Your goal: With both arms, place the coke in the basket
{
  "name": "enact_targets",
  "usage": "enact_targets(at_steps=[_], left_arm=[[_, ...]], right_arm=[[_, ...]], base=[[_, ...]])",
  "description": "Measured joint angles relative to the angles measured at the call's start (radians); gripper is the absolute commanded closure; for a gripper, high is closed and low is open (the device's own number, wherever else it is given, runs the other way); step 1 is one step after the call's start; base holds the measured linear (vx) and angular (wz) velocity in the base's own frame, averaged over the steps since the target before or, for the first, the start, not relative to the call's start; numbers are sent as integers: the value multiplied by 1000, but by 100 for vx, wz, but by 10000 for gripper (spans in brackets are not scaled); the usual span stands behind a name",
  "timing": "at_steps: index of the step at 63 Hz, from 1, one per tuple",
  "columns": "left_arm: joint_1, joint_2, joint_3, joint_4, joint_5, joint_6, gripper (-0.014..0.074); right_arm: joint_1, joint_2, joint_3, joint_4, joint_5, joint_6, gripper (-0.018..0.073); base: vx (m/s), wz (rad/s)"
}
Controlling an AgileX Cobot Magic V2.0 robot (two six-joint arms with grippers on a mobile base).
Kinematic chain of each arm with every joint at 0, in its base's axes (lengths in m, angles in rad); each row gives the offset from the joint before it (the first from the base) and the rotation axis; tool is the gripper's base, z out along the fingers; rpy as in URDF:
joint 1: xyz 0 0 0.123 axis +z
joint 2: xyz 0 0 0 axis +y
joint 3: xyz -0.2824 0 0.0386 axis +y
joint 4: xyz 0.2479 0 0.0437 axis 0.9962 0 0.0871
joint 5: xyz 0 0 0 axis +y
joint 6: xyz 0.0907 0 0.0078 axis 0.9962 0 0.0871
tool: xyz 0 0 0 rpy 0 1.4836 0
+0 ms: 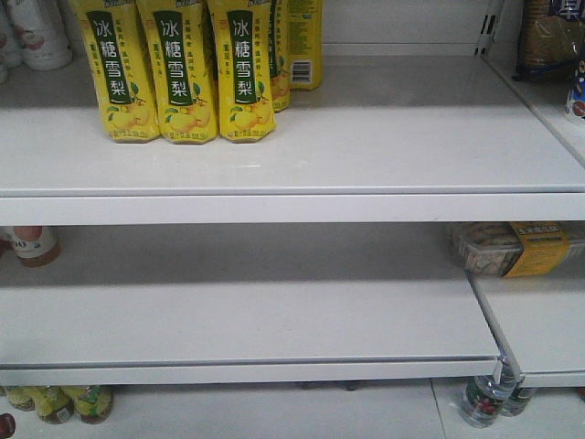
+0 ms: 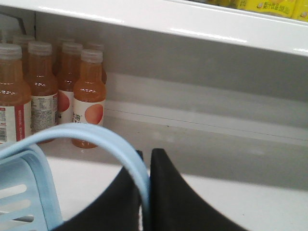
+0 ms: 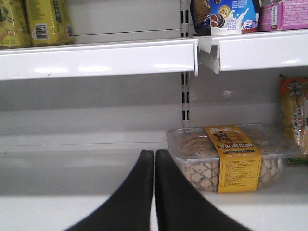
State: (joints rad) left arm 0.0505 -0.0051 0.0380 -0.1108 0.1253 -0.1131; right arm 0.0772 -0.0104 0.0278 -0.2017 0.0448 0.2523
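Note:
The coke is not in any view. In the left wrist view my left gripper (image 2: pixel 146 156) is shut on the light blue handle (image 2: pixel 115 142) of the basket, whose slotted side (image 2: pixel 21 192) shows at the lower left. In the right wrist view my right gripper (image 3: pixel 154 156) is shut and empty, pointing at the middle shelf just left of a clear biscuit box. Neither gripper shows in the front view.
Yellow pear drink bottles (image 1: pixel 178 69) stand on the upper shelf (image 1: pixel 366 137). Orange juice bottles (image 2: pixel 89 96) stand at the left of the lower shelf. A clear biscuit box with a yellow label (image 3: pixel 231 156) lies at the right. A shelf divider post (image 3: pixel 185 72) is behind.

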Motion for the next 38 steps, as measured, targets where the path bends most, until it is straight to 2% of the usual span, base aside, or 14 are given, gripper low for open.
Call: enact_targets(at_steps=[38], left_arm=[[0, 0, 0, 0, 0, 0, 602]], right_arm=[[0, 0, 0, 0, 0, 1, 564]], base=[[0, 0]])
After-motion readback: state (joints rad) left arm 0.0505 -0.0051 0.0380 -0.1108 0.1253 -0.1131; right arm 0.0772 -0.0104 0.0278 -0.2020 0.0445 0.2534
